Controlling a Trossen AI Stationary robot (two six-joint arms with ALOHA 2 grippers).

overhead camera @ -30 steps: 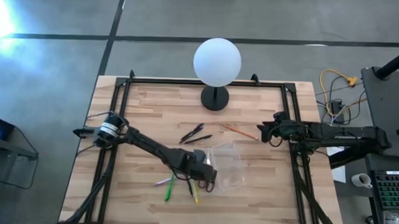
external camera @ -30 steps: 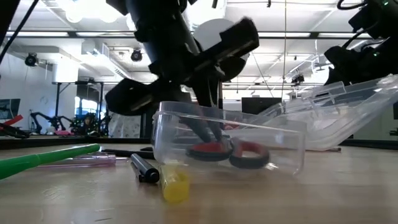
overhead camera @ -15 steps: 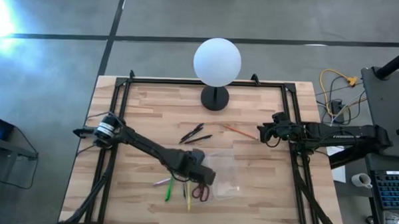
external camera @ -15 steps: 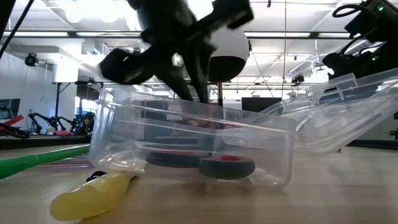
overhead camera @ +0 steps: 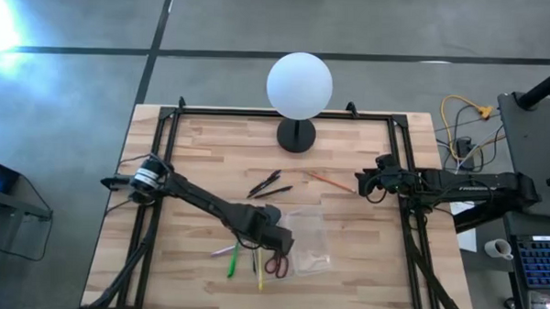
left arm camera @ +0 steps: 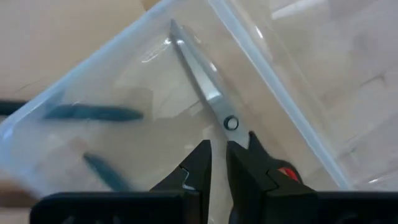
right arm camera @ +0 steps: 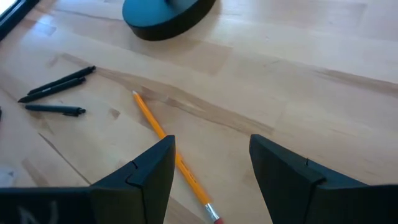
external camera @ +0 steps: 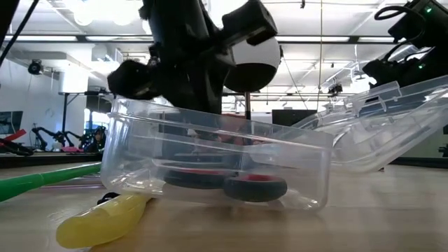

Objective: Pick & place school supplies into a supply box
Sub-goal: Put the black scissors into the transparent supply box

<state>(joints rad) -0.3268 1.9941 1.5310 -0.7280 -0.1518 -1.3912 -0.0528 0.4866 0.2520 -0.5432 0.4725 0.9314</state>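
Observation:
The clear supply box sits near the table's middle, its lid open. Its near-left corner rides on the yellow pen. The red-handled scissors lie flat on the box floor. My left gripper hangs just above them over the box. Its fingers are a narrow gap apart and hold nothing. Green, yellow and pale pens lie left of the box. Three dark pens and an orange pencil lie farther back. My right gripper waits open at the right edge.
A white globe lamp on a black stand occupies the far middle of the table. Black frame rails run along the table's left and right sides. Bare wood lies to the right of the box and along the near edge.
The left gripper dragged the box with the scissors toward the near edge, and the box shoved the yellow pen sideways and rode onto it. The gripper then rose a little, leaving the scissors flat on the box floor.

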